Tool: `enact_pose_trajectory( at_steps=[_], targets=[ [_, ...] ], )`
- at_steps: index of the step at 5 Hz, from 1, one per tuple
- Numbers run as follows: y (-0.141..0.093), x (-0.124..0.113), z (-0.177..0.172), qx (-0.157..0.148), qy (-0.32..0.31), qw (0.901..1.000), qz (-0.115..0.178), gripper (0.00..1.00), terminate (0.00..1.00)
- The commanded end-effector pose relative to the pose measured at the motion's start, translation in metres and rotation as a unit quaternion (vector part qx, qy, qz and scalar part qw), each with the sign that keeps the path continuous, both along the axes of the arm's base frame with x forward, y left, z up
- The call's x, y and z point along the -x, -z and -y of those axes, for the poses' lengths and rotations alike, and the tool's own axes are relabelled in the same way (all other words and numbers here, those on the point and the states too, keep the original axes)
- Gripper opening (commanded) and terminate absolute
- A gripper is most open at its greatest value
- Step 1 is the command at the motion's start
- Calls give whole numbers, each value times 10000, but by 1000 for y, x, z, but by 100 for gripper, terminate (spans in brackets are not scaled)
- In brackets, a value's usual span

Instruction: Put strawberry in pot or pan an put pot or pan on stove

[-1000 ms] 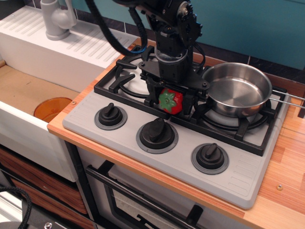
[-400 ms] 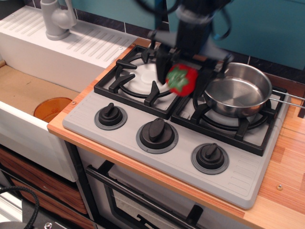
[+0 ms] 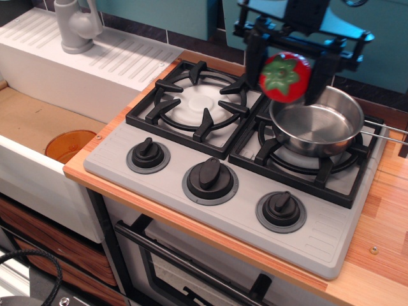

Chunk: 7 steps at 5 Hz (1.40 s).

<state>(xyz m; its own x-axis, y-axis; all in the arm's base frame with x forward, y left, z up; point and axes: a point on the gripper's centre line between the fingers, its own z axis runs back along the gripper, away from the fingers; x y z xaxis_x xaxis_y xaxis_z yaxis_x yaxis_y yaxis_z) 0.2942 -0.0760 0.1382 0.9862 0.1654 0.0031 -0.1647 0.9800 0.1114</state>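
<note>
Nearest us, three black knobs [image 3: 210,180] line the front edge of the grey stove [image 3: 319,236], which sits on the wooden bench [image 3: 382,255]. Well below and to the left of the fingers, the left burner [image 3: 199,105] lies bare under its black grate. Just below and to the right of the fingers, the pan [image 3: 315,120] rests on the right burner, shiny and with nothing in it (its thin wire handle runs off to the right). And there is the strawberry [image 3: 284,77], up in the air, green cap facing us, clamped between the black fingers [image 3: 255,57] of the gripper [image 3: 287,70], hanging over the pan's near-left rim and not touching it. Far off to the left of the fingers, an orange disc [image 3: 69,145] lies in the sunken sink, with a grey tap [image 3: 75,25] behind it.
</note>
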Motion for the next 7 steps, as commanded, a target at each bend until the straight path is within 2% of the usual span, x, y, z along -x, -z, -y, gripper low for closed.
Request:
enact_pose_trajectory(
  at_steps=[1, 2, 5, 7],
  targets=[
    [14, -17, 28, 382, -100, 9984, 409, 0, 0],
    [26, -33, 34, 411, -48, 9980, 484, 0, 0],
    [29, -63, 17, 465, 196, 9973, 536, 0, 0],
    [39, -68, 18, 458, 214, 9966, 657, 0, 0]
  ],
)
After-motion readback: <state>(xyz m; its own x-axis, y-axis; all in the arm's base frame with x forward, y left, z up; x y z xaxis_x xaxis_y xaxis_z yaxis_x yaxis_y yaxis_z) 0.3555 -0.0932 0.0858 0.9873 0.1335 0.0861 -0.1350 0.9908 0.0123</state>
